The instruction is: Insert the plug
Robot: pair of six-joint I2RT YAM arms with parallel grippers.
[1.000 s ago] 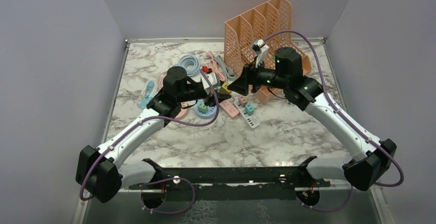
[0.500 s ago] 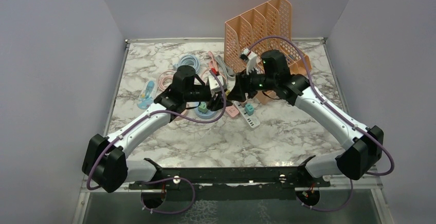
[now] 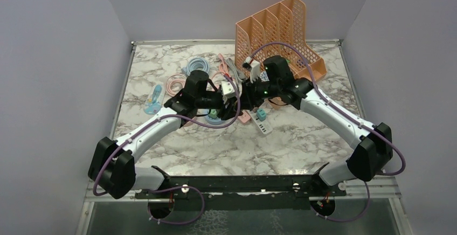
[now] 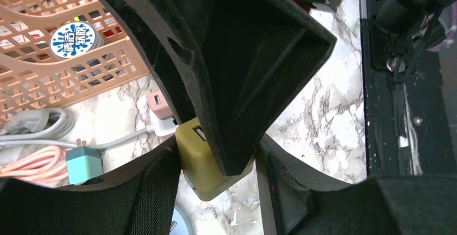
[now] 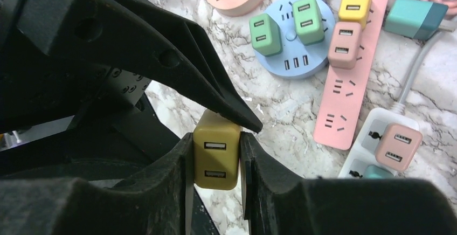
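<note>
So both claws are on the same mustard USB charger plug (image 5: 216, 157) right now, up in the air over the marble table (image 3: 242, 149). The right gripper (image 5: 215, 143) is pinching its two flat sides, and the left gripper (image 4: 216, 150) is opening around it from the other end. We figure the risky bit is the handoff. If one arm pulls away while the other hasn't let go, the plug twists in the pads or drops into the clutter below. We can't see the prongs from any view, so a skewed grip could mean they miss the free slots on the pink power strip (image 5: 337, 116) and nudge it into the blue round socket hub (image 5: 295, 62).
</note>
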